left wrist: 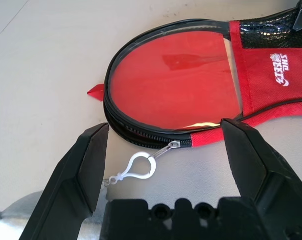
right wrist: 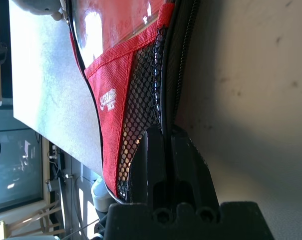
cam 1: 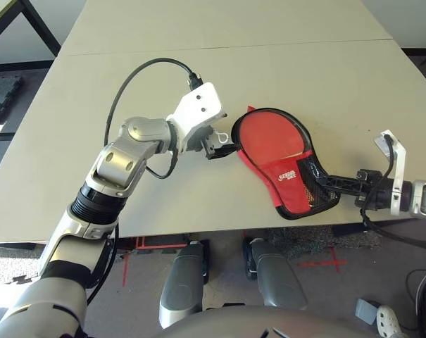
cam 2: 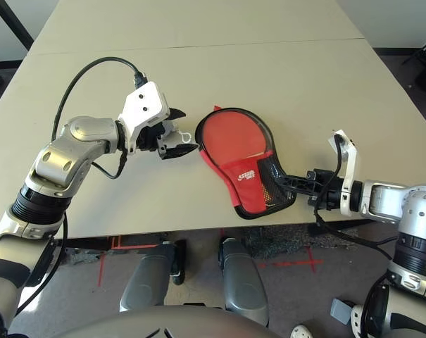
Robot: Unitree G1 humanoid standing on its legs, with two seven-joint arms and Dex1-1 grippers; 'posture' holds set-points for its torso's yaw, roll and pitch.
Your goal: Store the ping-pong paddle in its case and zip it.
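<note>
Ping-pong paddle (cam 1: 269, 137), round and red-faced, lies inside the red fabric case with black zipper edging (cam 1: 286, 176) near the table's (cam 1: 198, 70) front edge. In the head views, the left gripper (cam 1: 218, 146) hovers wide open at the case's round end.

In the left wrist view, the white plastic loop on the zipper pull (left wrist: 141, 165) lies between the fingers, ungrasped; closing badly could push it away.

In the right wrist view, the right gripper (right wrist: 165, 137) is clamped on the case's edge beside the black mesh pocket (right wrist: 143, 115); a hard zipper pull could make this thin grip slip.
</note>
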